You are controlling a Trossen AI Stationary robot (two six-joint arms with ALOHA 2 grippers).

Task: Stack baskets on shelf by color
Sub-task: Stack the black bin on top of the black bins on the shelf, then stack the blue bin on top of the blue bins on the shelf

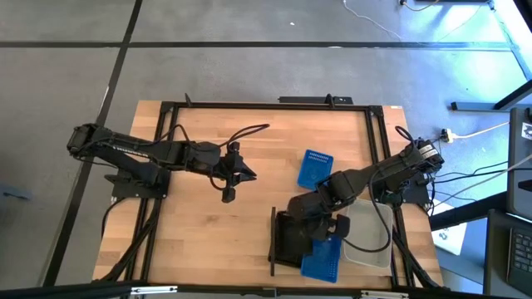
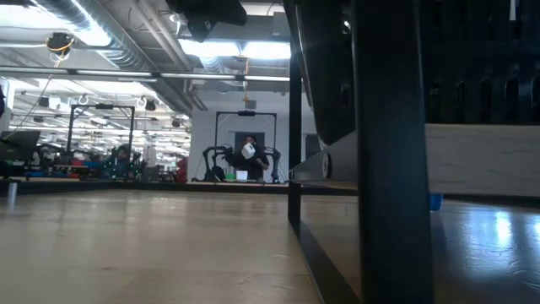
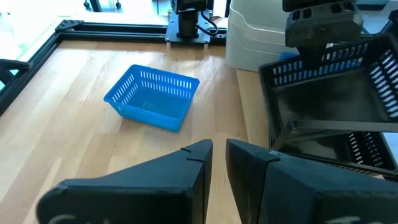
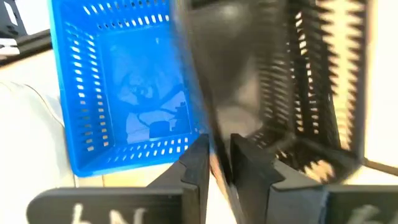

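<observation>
Pale wood planks fill the table (image 1: 208, 241) inside its black frame, seen from above with grey floor all round.

From the table's middle, one lone blue basket (image 1: 314, 169) lies at about two o'clock, well apart from the rest. The others crowd at four to five o'clock. The black baskets (image 1: 291, 241) sit just beside the shelf's upright bar (image 1: 273, 239). A blue stack (image 1: 324, 262) is next to them, and the white baskets (image 1: 370, 241) stand at three o'clock of that stack.

The right gripper (image 1: 320, 218) hangs over the black baskets. Its own wrist view shows the detail. There the right gripper (image 4: 221, 162) straddles a blurred dark wall of the black baskets (image 4: 311, 81), with the blue stack (image 4: 124, 93) alongside. Whether that claw is pinching the wall or slack I cannot tell.

The left gripper (image 1: 241, 174) waits just left of the middle, clear of the table. Its wrist view shows a narrow gap in the claw (image 3: 219, 155) with nothing in it. That view also shows the lone blue basket (image 3: 152, 99) standing upright, mouth up (the overhead view does not show this), and the white baskets (image 3: 255, 31) nested behind the black baskets (image 3: 329, 93).

The low view shows little of the baskets. The shelf's bar (image 2: 384, 169) blocks it close up, with a bright workshop far behind.
</observation>
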